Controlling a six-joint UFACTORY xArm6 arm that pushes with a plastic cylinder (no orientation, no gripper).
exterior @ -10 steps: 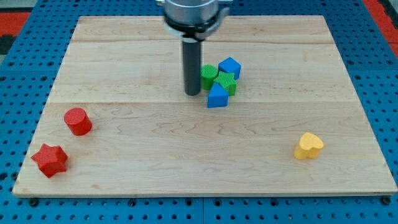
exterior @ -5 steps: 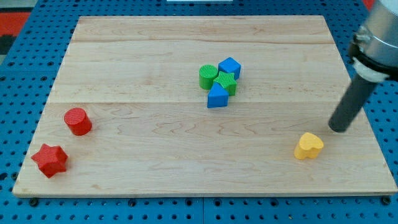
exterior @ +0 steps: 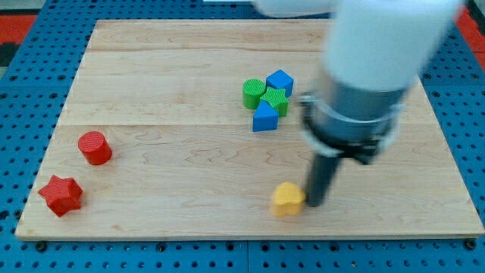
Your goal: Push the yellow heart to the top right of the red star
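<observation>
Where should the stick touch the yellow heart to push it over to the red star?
My tip is already against the yellow heart's right-hand side. That suits, I think: the red star lies far to the view's left, so a push on the right face sends it there. Touch slightly low, to finish up and right of the star.
</observation>
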